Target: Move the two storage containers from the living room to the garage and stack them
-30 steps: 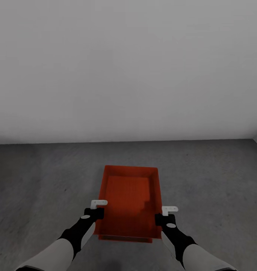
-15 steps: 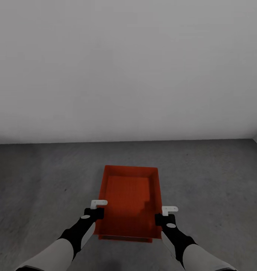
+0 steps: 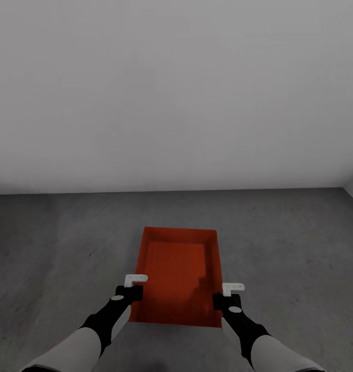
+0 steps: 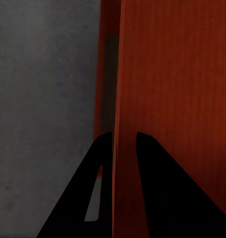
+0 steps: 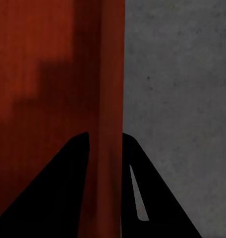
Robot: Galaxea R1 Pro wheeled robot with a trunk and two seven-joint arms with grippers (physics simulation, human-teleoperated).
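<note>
So each end effector is pinched on a side wall of the bin. In the left wrist view the left end effector [image 4: 124, 144] has one finger inside and one outside the wall, clamped right on the thin edge, and the right end effector [image 5: 104, 141] does the same on the opposite wall. Makes sense: the walls are low and straight, so straddling the rim from both sides is about the only way to keep an open bin this wide level while carrying it.

From the head camera the storage container [image 3: 179, 268] sits between the two arms, out in front of the robot, long side pointing away toward the wall [image 3: 176, 93]. Can't say for sure whether its bottom is touching the floor [image 3: 52, 243] or hanging just above it.

The room is the garage by the look of it, grey concrete and plain wall. My guess is this is the set-down step, with both grips kept symmetric so it lands flat for stacking.
</note>
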